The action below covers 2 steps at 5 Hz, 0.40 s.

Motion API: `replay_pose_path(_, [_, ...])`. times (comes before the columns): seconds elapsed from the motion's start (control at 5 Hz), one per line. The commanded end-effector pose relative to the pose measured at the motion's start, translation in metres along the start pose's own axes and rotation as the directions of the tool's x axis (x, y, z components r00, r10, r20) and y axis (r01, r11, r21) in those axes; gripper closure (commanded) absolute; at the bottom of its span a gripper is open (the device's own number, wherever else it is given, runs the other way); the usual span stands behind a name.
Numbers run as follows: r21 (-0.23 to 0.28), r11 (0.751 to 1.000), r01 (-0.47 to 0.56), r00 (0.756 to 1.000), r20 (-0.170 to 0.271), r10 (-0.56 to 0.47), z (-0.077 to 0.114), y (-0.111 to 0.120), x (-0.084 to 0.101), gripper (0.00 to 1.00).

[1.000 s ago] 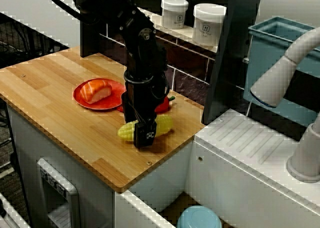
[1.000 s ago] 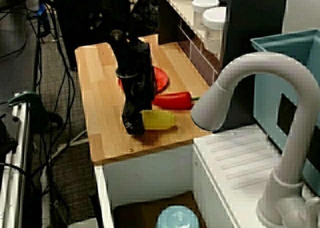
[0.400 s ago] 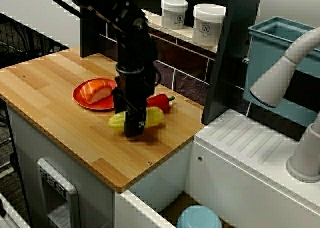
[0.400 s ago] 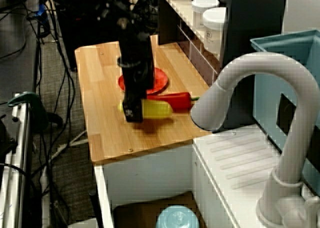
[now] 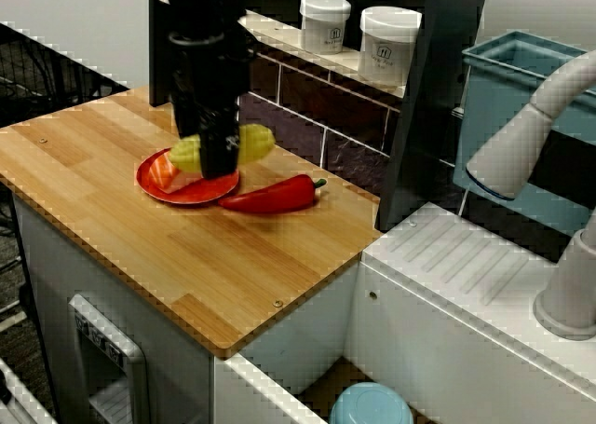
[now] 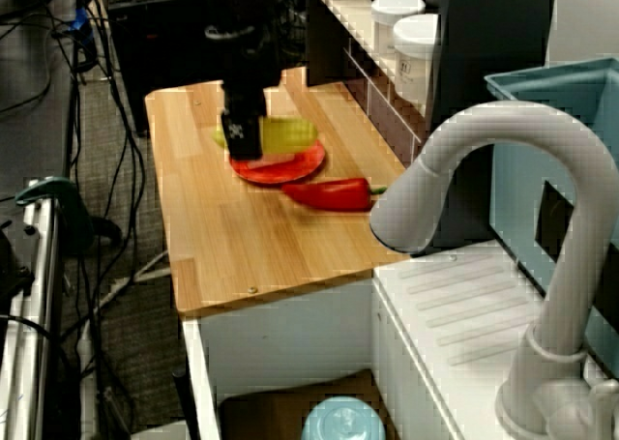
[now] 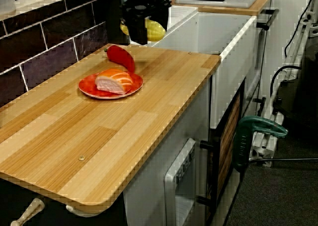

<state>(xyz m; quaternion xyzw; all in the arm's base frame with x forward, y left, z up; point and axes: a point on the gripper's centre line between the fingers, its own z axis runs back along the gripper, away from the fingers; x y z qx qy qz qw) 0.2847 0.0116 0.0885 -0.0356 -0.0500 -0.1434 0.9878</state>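
While clamped crosswise in the tool [image 5: 220, 156], corn [image 5: 253, 143] aloft, beside red plate [image 5: 196, 193]

The robot arm [image 5: 199, 33] is black all over and a bit shiny. It is made of thick round parts, one stacked on the next, like fat tubes. A thin pale ring [image 5: 197, 40] runs around it where two parts meet. The pincer [image 5: 220, 156] at the end is black too, flat and boxy, with straight sides. In the view from the side, a small white mark [image 6: 235, 133] sits on the front of the pincer (too small to read). In the low view the arm looks like one dark block, and its little parts are too dark to tell apart.
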Motion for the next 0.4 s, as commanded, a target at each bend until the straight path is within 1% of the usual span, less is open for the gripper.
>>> replay_pose_path(0.0, [0.073,0.992,-0.101,0.992,0.087,0.094,0.026,0.039,-0.01,1.0])
replay_pose_path(0.2, [0.107,0.975,-0.195,0.975,0.129,0.18,0.035,0.067,-0.013,1.0])
